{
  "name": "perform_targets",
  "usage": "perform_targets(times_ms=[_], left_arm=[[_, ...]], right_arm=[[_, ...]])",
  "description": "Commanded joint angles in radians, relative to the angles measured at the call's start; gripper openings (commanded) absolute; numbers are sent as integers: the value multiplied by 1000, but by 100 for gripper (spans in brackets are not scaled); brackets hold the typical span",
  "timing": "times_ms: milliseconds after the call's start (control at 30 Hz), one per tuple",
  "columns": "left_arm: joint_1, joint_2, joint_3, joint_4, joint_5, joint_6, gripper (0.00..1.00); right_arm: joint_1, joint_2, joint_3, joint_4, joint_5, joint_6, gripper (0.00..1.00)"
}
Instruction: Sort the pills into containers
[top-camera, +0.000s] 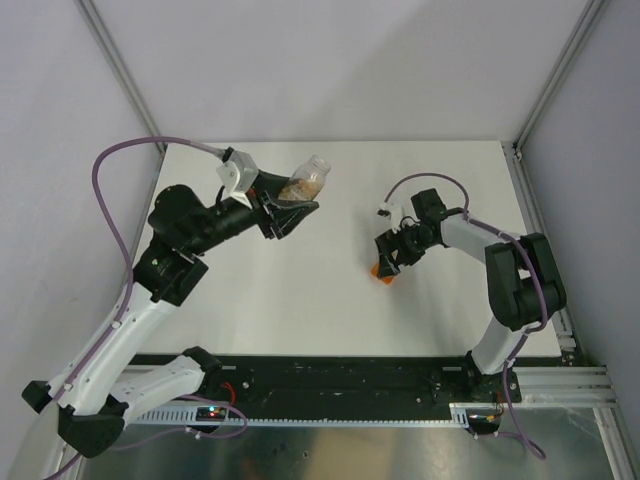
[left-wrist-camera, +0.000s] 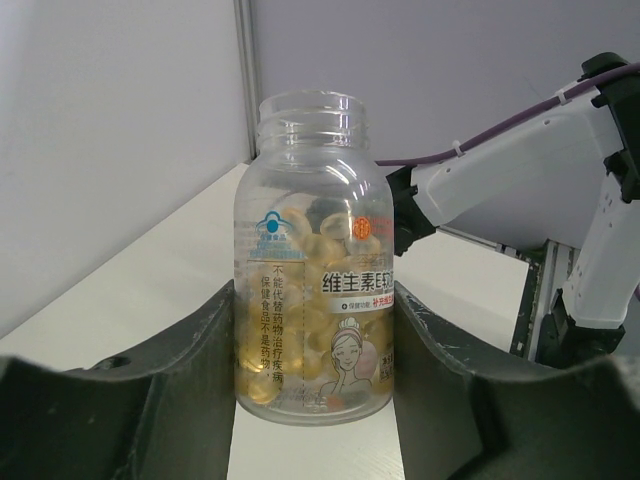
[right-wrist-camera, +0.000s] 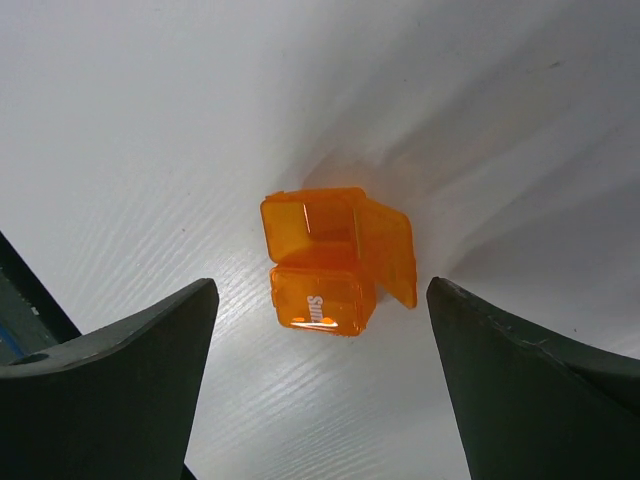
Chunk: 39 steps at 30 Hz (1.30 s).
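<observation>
White counter (top-camera: 300, 300) between pale grey walls, with one aluminium post running up each far corner and a black rail (top-camera: 340, 380) along the near edge where the two arms are bolted.

One clear plastic bottle (left-wrist-camera: 315, 260) is in play. The left pincer (left-wrist-camera: 314, 340) is clamped on its lower body, a dark finger pressed against each side. The threaded mouth stands open. In the overhead view the bottle is tilted, its mouth pointing toward the far right, over the far left part of the counter. A printed label with a woman's face wraps its front.

The pills (left-wrist-camera: 300, 330) are pale yellow translucent capsules heaped in roughly the lower half of the bottle. They overlap too much for a true count.

One orange box (right-wrist-camera: 325, 265) of two joined cells lies on the counter on the right, well apart from the bottle. One cell has its lid swung open to the side. The other is closed and carries white lettering.

The right pincer (right-wrist-camera: 320, 300) hangs over the box with its fingers spread wide, one on each side and neither touching it. From overhead this pincer covers most of the box, leaving only an orange corner in sight.

Two purple cables (top-camera: 120, 170), one per arm, loop above the wrists. The right arm's white link (left-wrist-camera: 500, 170) shows to the right of the bottle in the left wrist view.
</observation>
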Motion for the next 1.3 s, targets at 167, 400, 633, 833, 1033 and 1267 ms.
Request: perform_targets(times_ms=[167,400,633,833,1033,1267], left_arm=[[16,1,-4,-1,4,46,0],[24,-4,-31,-8,-5,66,0],[29,-13,-48,-25,-14,86,0],[38,-21,-69,-34,-19,101,0],[50,-20,-78,-44,-17,102,0],[60,-14,-65,-68,-12,129,0]], right_arm=[[72,18,28,24,93,13,89],[123,19,18,34,163,16,87],[170,11,18,14,191,32,87],[211,16,17,2,213,55,86],[239,32,18,-7,231,89,86],[244,32,15,-36,267,96,85]])
